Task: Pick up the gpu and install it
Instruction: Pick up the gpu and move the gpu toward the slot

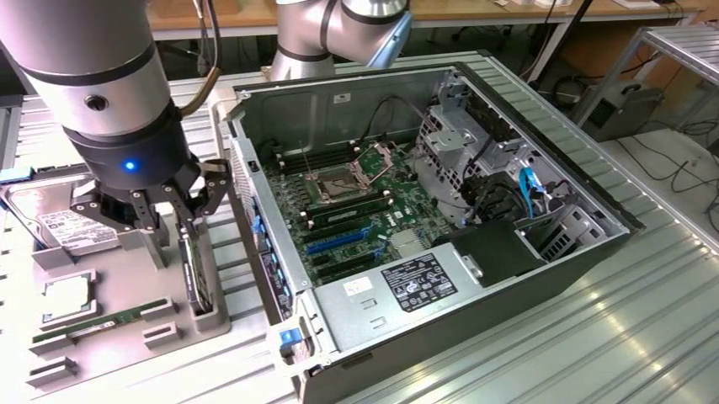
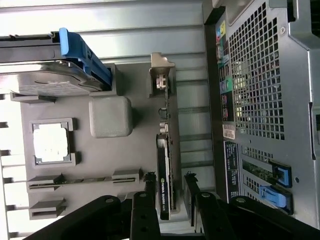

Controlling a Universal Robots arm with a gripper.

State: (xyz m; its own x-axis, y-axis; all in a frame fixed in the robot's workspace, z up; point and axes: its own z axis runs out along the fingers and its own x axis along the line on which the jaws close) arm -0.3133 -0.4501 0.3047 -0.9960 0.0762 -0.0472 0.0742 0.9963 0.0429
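Note:
The gpu point(image 1: 199, 273) stands on edge in a slot of the grey parts holder point(image 1: 124, 278), at the exterior view's left of the open computer case point(image 1: 584, 244). In the wrist view I see the gpu point(image 2: 167, 150) edge-on, with its black shroud, grey edge and silver bracket. My gripper point(image 1: 183, 220) hangs right above the card's upper end, open. Its two black fingers point(image 2: 150, 186) stand one on each side of the card without touching it, and my gripper point(image 2: 170, 184) holds nothing.
The holder also carries a hard drive point(image 1: 70, 229), a CPU point(image 1: 67, 296) and a RAM stick point(image 1: 93, 325). The case lies open with its motherboard point(image 1: 359, 210) and blue card slots point(image 1: 337, 242) exposed. The case's rear wall point(image 2: 260, 85) stands close beside the gpu.

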